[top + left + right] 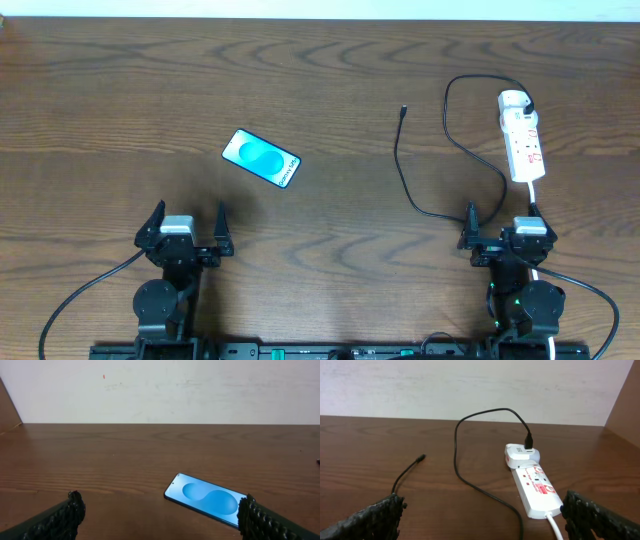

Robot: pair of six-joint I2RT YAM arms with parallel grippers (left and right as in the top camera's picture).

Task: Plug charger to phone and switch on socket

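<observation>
Light falls evenly and diffusely, seemingly from above, across the dark wooden desk [320, 90], which carries a faint sheen and only soft, weak shadows. The phone [260, 158] glows bright cyan. Seen from overhead, the white socket [523, 135] is close to washed out and its markings are hard to read. In both wrist views the pale wall [160, 390] is bright and the wood grain crisp. The wide-spread fingers of the left claw [161, 499] and right claw [482, 496] sit dark and slightly soft at the bottom corners.

My left gripper [190, 210], right gripper [501, 215]: black frames, silver-grey block [176, 225] behind knobbly dark fingers [65, 517], black cables [100, 276] looping off behind.
</observation>
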